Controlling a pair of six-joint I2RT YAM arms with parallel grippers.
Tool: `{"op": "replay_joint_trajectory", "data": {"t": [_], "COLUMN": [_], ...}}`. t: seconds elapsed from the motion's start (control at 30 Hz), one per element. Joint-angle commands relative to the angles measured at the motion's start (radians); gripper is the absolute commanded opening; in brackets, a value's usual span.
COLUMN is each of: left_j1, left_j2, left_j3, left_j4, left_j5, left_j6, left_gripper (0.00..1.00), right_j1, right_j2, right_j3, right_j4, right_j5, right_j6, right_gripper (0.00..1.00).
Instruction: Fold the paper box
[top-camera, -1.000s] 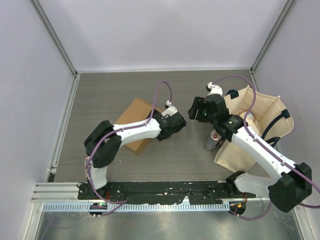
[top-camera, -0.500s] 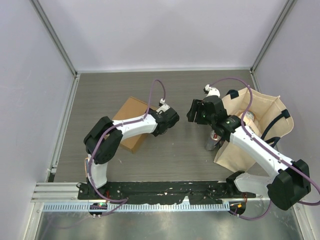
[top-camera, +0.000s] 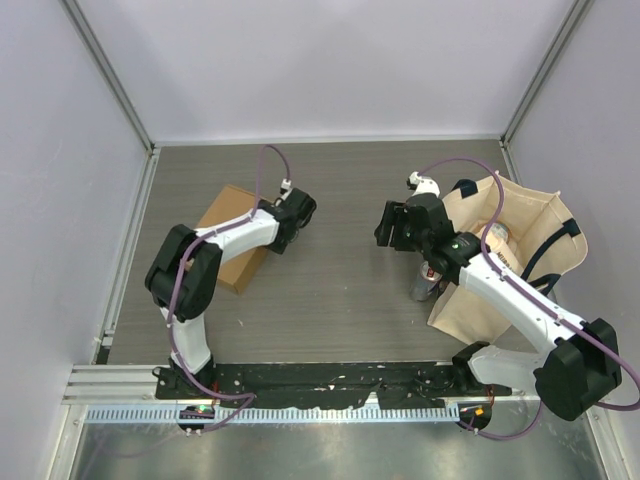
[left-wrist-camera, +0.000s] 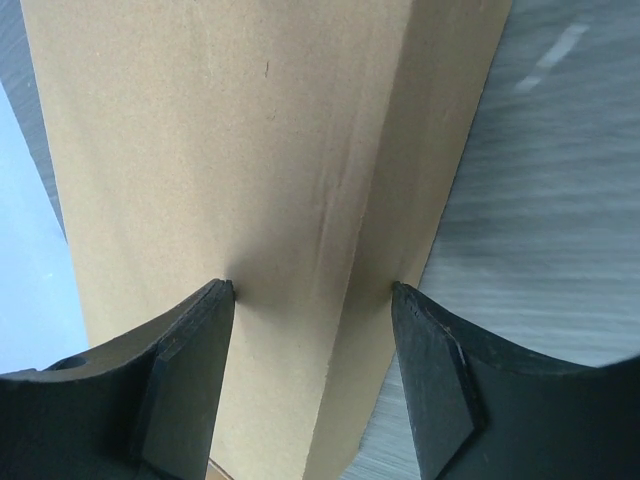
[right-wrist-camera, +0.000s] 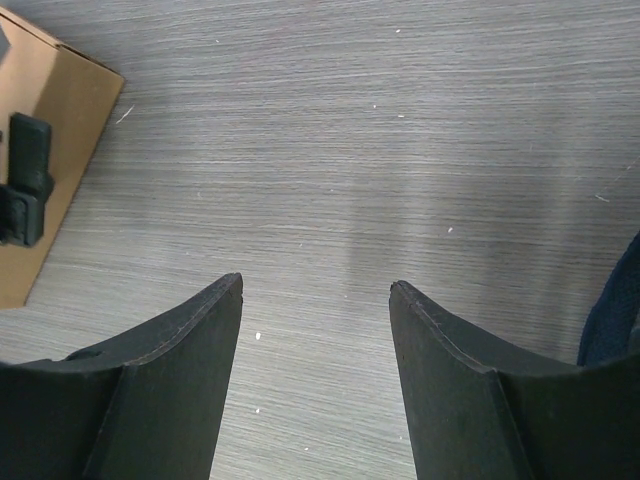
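The paper box (top-camera: 226, 238) is a closed, flat brown cardboard mailer lying on the table at the left. My left gripper (top-camera: 277, 226) is at the box's right edge. In the left wrist view the box (left-wrist-camera: 250, 150) fills the frame and my left gripper (left-wrist-camera: 310, 287) is partly closed, its fingertips (left-wrist-camera: 222, 292) gripping the box's top face and side edge. My right gripper (top-camera: 386, 226) is open and empty above bare table, well right of the box. In the right wrist view it (right-wrist-camera: 315, 283) hangs over the tabletop, with the box (right-wrist-camera: 60, 110) at the upper left.
A beige tote bag (top-camera: 515, 265) with dark handles lies at the right under my right arm, with a round object (top-camera: 497, 237) inside. A small can (top-camera: 427, 283) stands at the bag's left edge. Grey walls enclose the table on three sides.
My left gripper has swung left and away from me, and the box has slid left with it. My right gripper has hardly moved.
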Motion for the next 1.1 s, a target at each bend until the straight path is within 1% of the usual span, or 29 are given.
{"op": "replay_joint_trajectory", "data": {"t": [0.0, 0.07, 0.2, 0.27, 0.37, 0.63, 0.87, 1.07], "left_j1": [0.103, 0.173, 0.266, 0.318, 0.353, 0.411, 0.448, 0.453], "left_j2": [-0.027, -0.013, -0.003, 0.014, 0.023, 0.071, 0.093, 0.07], "left_j3": [0.035, 0.056, 0.092, 0.105, 0.127, 0.193, 0.21, 0.185], "left_j4": [0.035, 0.012, 0.021, 0.016, 0.024, 0.016, 0.006, 0.026], "left_j5": [0.005, 0.016, 0.019, 0.044, 0.053, 0.062, 0.084, 0.074], "left_j6": [0.047, 0.029, 0.04, 0.027, 0.032, 0.038, 0.03, 0.087], "left_gripper": [0.68, 0.68, 0.68, 0.67, 0.67, 0.67, 0.67, 0.66], "right_j1": [-0.01, -0.011, -0.013, -0.014, -0.016, -0.016, -0.019, -0.019], "right_j2": [-0.034, -0.036, -0.04, -0.04, -0.043, -0.056, -0.065, -0.065], "right_j3": [0.006, 0.01, 0.022, 0.025, 0.029, 0.025, 0.023, 0.026], "right_j4": [0.032, 0.03, 0.012, 0.007, 0.003, -0.005, -0.005, -0.01], "right_j5": [-0.004, -0.005, -0.007, -0.01, -0.02, -0.024, -0.024, -0.022], "right_j6": [-0.027, -0.036, -0.055, -0.058, -0.058, -0.047, -0.036, -0.041], "right_gripper": [0.65, 0.66, 0.66, 0.66, 0.65, 0.66, 0.65, 0.65]}}
